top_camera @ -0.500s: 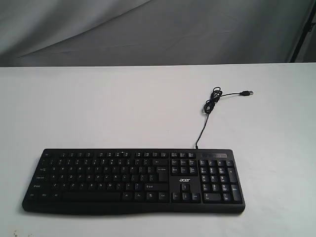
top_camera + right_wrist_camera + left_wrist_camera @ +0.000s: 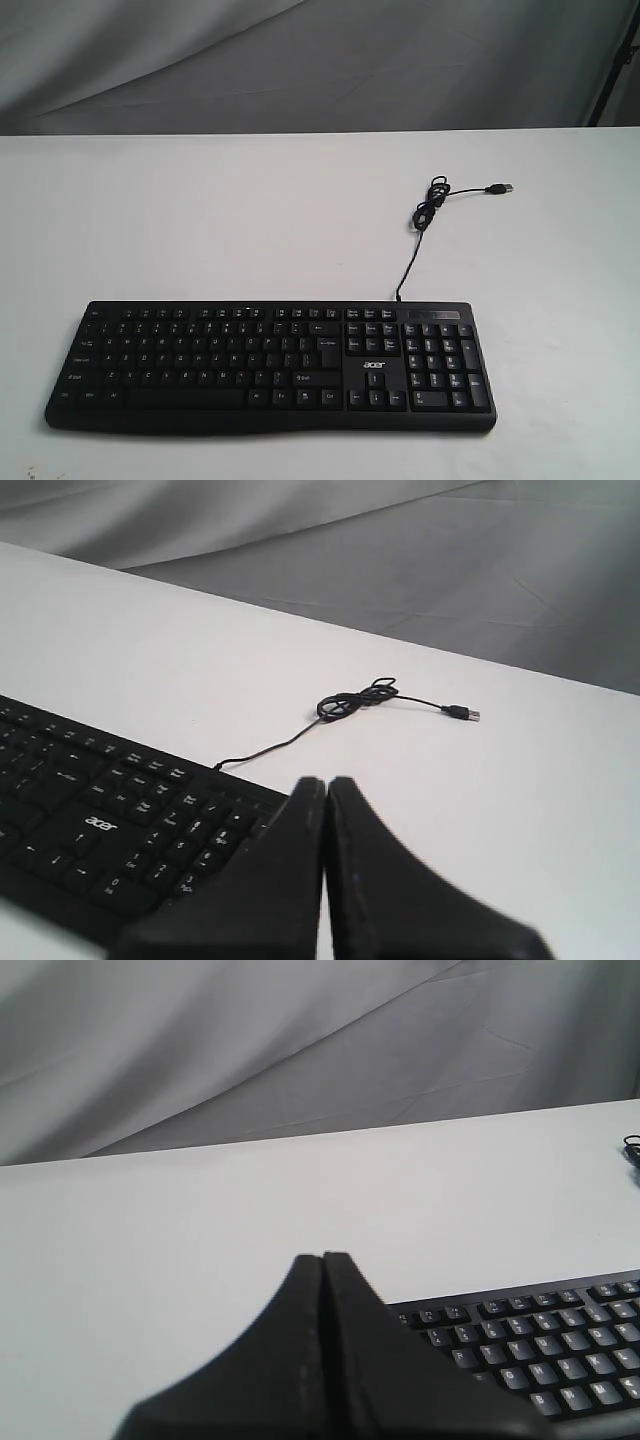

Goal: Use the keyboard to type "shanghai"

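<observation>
Currently the keyboard (image 2: 270, 365) lies flat on the white table (image 2: 200, 220), along the near edge in the exterior view, with the number pad at its right end and the "acer" logo above the arrow keys. Its thin black cable (image 2: 418, 245) leaves the back edge near the number pad, runs away across the table into a small tangle and ends in a loose USB plug (image 2: 502, 188). Left gripper (image 2: 322, 1258): fingers pressed together along their full length, clenched on nothing. It is aimed low across the table toward the grey cloth backdrop (image 2: 300, 60), its tips seen beside the function-key end of the keyboard (image 2: 540, 1350); it is not touching the keys. Right gripper (image 2: 325, 782): likewise clenched and empty, tips seen beside the number-pad corner of the keyboard (image 2: 100, 830), with the cable (image 2: 350, 702) and plug (image 2: 460, 713) beyond it.
</observation>
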Controlling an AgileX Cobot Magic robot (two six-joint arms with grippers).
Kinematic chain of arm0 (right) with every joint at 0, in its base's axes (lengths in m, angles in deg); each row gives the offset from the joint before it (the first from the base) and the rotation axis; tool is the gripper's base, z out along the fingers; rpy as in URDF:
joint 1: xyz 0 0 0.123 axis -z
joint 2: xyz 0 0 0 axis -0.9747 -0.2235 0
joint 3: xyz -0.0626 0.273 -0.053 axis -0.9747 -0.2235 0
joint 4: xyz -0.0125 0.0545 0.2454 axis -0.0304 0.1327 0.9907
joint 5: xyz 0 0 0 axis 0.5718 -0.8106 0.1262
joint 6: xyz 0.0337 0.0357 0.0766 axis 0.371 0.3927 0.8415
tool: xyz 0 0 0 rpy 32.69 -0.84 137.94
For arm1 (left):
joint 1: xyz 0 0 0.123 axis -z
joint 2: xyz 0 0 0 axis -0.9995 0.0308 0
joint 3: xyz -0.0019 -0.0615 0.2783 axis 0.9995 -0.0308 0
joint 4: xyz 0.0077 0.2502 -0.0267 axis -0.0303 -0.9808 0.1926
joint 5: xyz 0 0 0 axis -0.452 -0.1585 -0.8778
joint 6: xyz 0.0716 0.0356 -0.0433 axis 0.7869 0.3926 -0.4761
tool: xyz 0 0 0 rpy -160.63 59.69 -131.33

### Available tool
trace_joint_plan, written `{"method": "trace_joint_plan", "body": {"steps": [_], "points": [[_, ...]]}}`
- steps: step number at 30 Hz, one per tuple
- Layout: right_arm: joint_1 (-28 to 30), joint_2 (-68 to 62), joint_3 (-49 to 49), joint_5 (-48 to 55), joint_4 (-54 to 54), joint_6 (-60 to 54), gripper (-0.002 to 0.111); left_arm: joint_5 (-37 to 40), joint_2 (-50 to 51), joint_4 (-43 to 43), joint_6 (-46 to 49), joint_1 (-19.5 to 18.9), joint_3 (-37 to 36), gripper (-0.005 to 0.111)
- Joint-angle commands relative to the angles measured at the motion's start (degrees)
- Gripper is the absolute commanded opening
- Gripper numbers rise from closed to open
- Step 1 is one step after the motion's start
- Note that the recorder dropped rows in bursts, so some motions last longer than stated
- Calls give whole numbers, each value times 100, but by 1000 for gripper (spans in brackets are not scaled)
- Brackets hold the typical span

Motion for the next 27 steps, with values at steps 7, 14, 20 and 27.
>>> {"method": "trace_joint_plan", "body": {"steps": [7,14,20,27], "points": [[48,-1122,1254,1017,163,-17,0,-27,-20,-4,-16,23,-25,0],[-238,-3669,2807,767,-290,-17,0,-27,-20,-4,-16,23,-25,0],[-1867,-5776,3666,-13,-372,-17,0,-27,-20,-4,-16,23,-25,0],[-3020,-7591,4630,-268,137,171,0,-27,-20,-4,-16,23,-25,0]]}}
